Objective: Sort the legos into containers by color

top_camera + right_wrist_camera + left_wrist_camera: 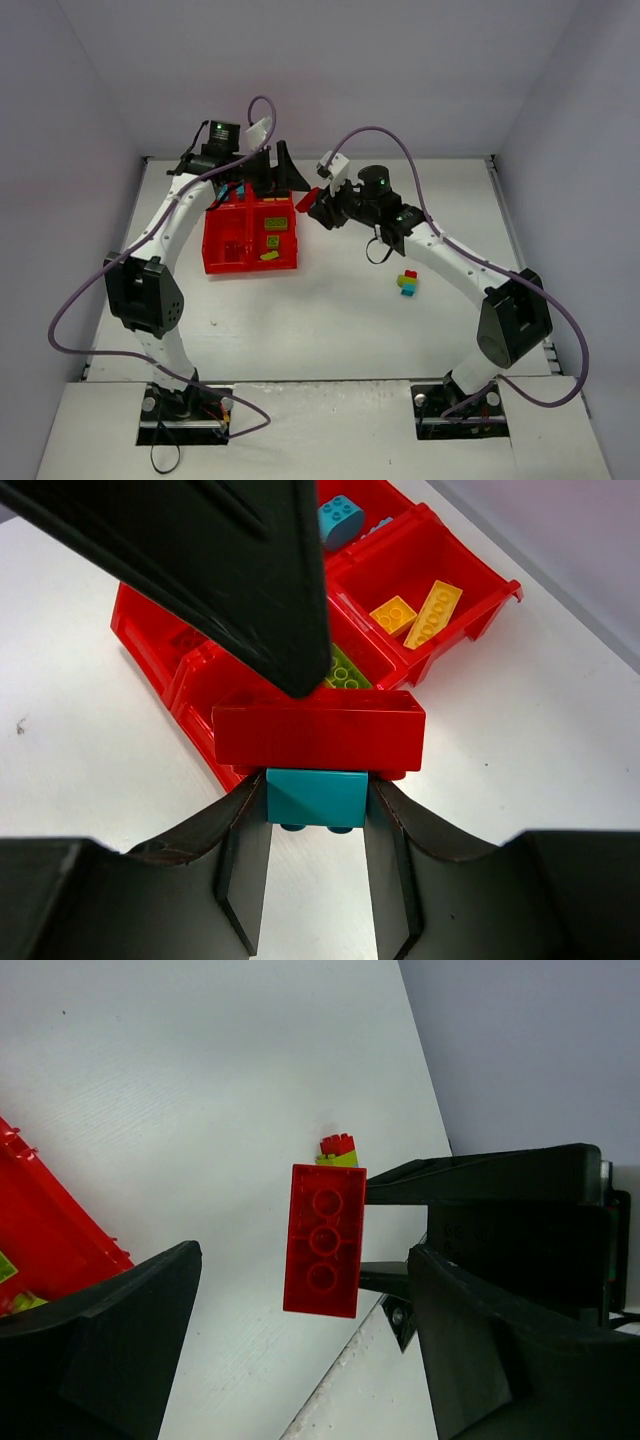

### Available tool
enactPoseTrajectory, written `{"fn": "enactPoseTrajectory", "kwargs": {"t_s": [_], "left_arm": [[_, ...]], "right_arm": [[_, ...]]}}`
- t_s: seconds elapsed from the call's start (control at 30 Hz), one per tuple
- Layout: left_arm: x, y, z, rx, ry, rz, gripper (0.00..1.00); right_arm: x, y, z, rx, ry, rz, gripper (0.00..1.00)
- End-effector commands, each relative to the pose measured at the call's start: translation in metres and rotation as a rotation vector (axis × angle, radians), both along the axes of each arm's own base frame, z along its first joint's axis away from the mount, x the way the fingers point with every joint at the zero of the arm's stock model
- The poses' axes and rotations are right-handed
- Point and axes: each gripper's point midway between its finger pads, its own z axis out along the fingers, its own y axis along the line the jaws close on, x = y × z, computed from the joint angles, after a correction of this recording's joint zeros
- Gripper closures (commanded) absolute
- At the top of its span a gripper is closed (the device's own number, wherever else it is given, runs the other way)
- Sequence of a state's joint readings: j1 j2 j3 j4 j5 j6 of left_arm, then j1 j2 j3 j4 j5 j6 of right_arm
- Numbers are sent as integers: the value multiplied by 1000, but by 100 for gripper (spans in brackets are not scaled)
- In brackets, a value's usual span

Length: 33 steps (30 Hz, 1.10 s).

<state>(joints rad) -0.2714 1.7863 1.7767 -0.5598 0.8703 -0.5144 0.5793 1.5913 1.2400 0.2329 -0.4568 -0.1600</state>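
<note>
My right gripper is shut on a cyan brick that has a long red brick stuck on top, held in the air just right of the red tray. The red brick also shows in the left wrist view and the top view. My left gripper is open and empty; the red brick is between its fingers. The tray holds a cyan brick, yellow bricks and a green brick in separate compartments.
A clump of red, yellow-green and cyan bricks lies on the white table to the right of the tray; it also shows in the left wrist view. Grey walls close the table at the back and sides.
</note>
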Motion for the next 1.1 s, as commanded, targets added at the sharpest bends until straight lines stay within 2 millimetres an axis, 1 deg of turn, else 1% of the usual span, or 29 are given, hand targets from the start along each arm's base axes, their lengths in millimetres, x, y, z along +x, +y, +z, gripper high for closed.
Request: {"fn": "enactPoseTrajectory", "kwargs": {"t_s": [0.0,0.07,0.1,0.17,0.27,0.33,0.4,0.43,0.47,0.5,0.53,0.6,0.67,0.7,0.77,0.8,0.83,0.87,0.93,1.0,1.03,1.07], "left_arm": [[-4,-15,27,-44,-62,-47,24],[-5,-20,24,-37,-62,-58,27],[-8,-22,21,-29,-51,-64,30],[-9,-25,16,-7,-54,-78,32],[-13,-29,8,25,-47,-96,39],[-17,-32,5,34,-44,-106,45],[-16,-31,3,43,-52,-102,57],[-16,-31,3,45,-57,-101,71],[-14,-29,4,57,-76,-91,77],[-14,-26,6,66,-84,-85,88],[-14,-24,7,73,-91,-78,90],[-9,-16,9,82,-101,-58,92],[-7,-8,12,79,-104,-40,92],[-3,2,12,81,-102,-17,93],[-1,12,15,81,-107,-1,93],[2,22,16,82,-107,20,92],[1,27,18,81,-109,29,92],[1,32,16,87,-107,36,93],[5,49,15,102,-109,75,92],[7,66,3,147,-94,113,92],[9,84,-9,203,-81,164,92],[11,93,-16,233,-74,191,92]], "right_arm": [[0,9,53,56,-139,28,98],[0,8,51,49,-137,23,98],[0,8,51,46,-139,23,98],[-1,8,51,43,-139,22,98],[-3,9,50,42,-137,25,98],[-3,7,47,36,-132,21,98],[-4,7,46,35,-131,23,98],[-4,6,43,30,-125,20,98],[-4,6,42,28,-122,18,98],[-4,5,37,21,-112,17,98],[-5,5,34,18,-110,18,98],[-6,3,27,9,-96,13,98],[-8,0,16,-4,-76,7,98],[-9,-1,13,-8,-69,5,98],[-11,-3,3,-20,-51,-1,98],[-12,-4,1,-22,-49,-4,98],[-13,-5,-2,-27,-44,-6,98],[-12,-7,-6,-35,-39,-16,98],[-12,-9,-11,-45,-30,-25,98],[-12,-10,-16,-53,-21,-27,98],[-12,-10,-16,-52,-20,-28,98],[-12,-10,-17,-54,-18,-29,98]]}}
